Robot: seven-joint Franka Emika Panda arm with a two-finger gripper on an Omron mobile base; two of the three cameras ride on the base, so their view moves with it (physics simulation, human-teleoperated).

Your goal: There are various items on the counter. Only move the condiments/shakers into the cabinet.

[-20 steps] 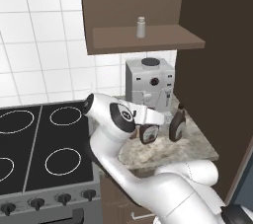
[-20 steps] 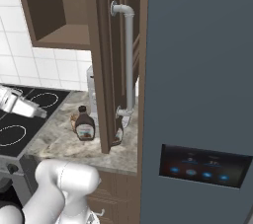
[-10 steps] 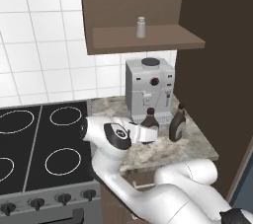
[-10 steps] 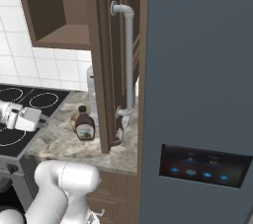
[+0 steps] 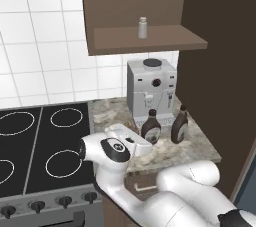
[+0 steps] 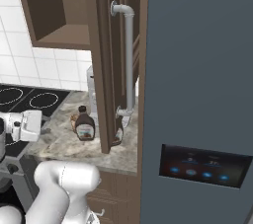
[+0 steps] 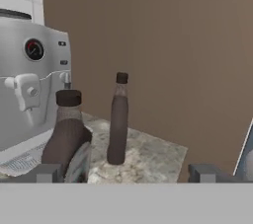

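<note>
Brown squeeze bottles, 2 of them [image 5: 151, 127] [image 5: 179, 126], stand on the stone counter [image 5: 200, 146]; the gripper [image 7: 126, 172] is spread wide, the shaker [image 5: 143, 27] on the cabinet shelf [image 5: 165, 38].

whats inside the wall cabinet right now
One small pale shaker stands upright on the cabinet shelf. The space above and behind it is open to view and empty.

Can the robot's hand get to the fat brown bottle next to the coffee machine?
Probably yes. The gripper has its jaws wide open, but the fat brown bottle is at the left finger, not centred between them. The coffee machine crowds one side, the slimmer bottle the other.
</note>
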